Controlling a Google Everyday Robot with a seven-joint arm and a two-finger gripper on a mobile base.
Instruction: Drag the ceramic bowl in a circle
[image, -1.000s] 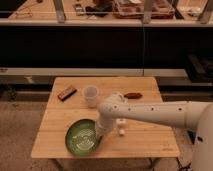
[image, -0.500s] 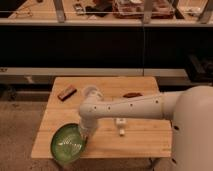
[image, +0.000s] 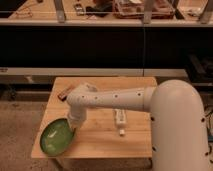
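Mid-drag here: the ceramic bowl (image: 55, 137) sits down at the 7 o'clock corner of the table (image: 105, 142), its rim right up against the left edge. The gripper (image: 72, 129) is on the bowl's 2 o'clock rim, fingers pressed together and, as best I can judge, pinching that rim. I'd call the circle partly traced, not closed. The next move calls for a curve back toward the table's middle, kept low and slow, because glossy glaze slides easily on smooth wood. The bowl is wide and shallow, green outside and paler inside. I'll watch the small white bottle (image: 120, 120) at 3 o'clock of the bowl (it lies near any inward arc) and the brown bar (image: 65, 93) up at 12.
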